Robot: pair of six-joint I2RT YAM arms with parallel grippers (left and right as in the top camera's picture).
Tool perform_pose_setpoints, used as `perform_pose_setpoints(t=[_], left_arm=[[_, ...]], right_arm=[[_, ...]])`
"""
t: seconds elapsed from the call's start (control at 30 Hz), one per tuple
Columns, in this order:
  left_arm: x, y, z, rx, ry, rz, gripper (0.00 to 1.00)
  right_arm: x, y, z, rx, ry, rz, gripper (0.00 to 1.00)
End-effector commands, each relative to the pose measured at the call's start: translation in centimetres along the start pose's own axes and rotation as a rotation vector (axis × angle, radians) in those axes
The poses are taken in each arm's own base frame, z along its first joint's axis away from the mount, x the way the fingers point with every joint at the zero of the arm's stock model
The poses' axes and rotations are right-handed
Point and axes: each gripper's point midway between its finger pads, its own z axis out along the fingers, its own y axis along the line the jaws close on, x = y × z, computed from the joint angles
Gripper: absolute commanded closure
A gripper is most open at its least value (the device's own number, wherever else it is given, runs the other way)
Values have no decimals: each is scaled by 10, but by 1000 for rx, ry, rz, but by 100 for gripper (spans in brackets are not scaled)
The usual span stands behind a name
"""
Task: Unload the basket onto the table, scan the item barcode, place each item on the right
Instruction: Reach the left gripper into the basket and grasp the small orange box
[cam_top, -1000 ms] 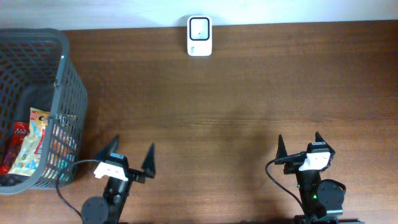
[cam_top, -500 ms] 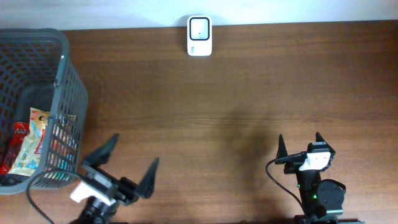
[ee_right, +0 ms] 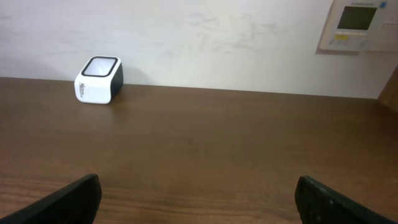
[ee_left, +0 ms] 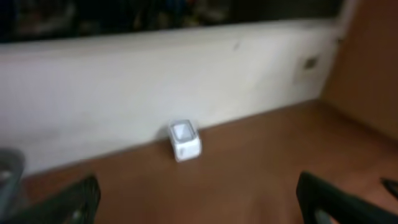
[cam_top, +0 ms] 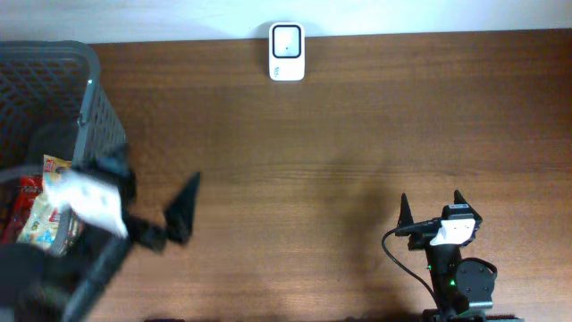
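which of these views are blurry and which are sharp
Overhead: the left pincer is smeared by motion blur over the basket's edge, while the scanner and right pincer are crisp. Left wrist: the whole frame is soft, scanner included. Right wrist: sharp throughout, evenly lit, no glare.

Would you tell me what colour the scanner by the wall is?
The scanner is white with a black side; right wrist view.

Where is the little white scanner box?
In the overhead view, the scanner sits at the far edge of the table, near the middle, well to the right of the gray basket.
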Motion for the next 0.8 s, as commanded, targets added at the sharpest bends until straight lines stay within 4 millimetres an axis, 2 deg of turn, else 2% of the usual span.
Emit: perform_pose_setpoints(t=[0.0,0.13,0.2,0.3,0.33,0.37,0.47,0.6,0.77], left_arm=[[-20,69,28,-314,179,-64,1],[-49,134,38,-524,226,-118,1],[-53,165,36,-610,218,-199,1],[-39,215,26,-743,227,-349,1],[-29,231,20,-784,251,-377,1],[-10,258,8,-855,299,-429,1],[24,285,-13,-917,385,-533,1],[61,298,-30,-937,486,-671,1],[96,311,-29,-948,585,-744,1]], right_arm=[[3,0,0,3,4,3,1],[3,0,0,3,4,3,1],[3,0,0,3,5,3,1],[3,0,0,3,4,3,1],[3,0,0,2,5,3,1],[3,0,0,3,4,3,1],[3,0,0,3,4,3,1],[3,0,0,3,5,3,1],[3,0,0,3,5,3,2]])
